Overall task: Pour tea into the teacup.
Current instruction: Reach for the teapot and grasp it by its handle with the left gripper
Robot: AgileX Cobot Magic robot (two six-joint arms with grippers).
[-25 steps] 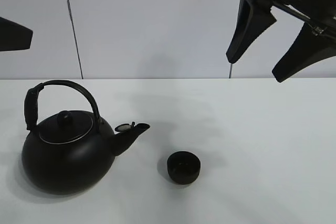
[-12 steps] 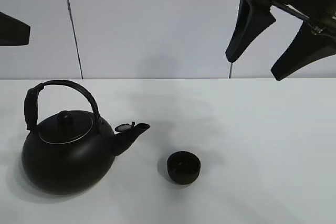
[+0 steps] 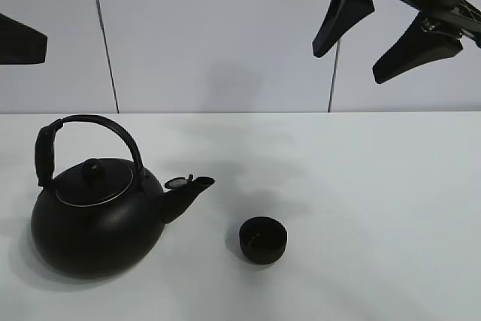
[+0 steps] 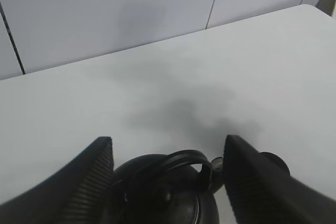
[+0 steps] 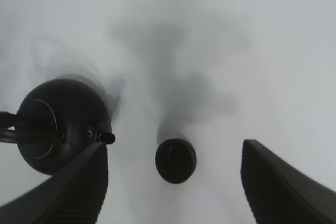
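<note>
The small black teacup point(image 3: 263, 240) sits on the white table, just right of the spout of the big black kettle point(image 3: 90, 216). High above and to the teacup's right hangs my right gripper point(image 3: 349, 65), open and empty. Its wrist view looks straight down on the teacup point(image 5: 176, 160) and the kettle point(image 5: 63, 124), which show between its spread fingers point(image 5: 79, 192). My left gripper point(image 4: 168, 140) is open above the kettle point(image 4: 168, 192), holding nothing. The teacup point(image 4: 273, 162) peeks out behind one of its fingers point(image 4: 247, 182). In the high view only a dark part of the left gripper point(image 3: 19, 39) shows.
The white table point(image 3: 376, 178) runs back to a pale panelled wall point(image 3: 225, 35). Nothing else stands on it besides the kettle and teacup.
My right gripper has risen and shifted a little to the left in the high view. The kettle, teacup and left gripper have stayed put.
</note>
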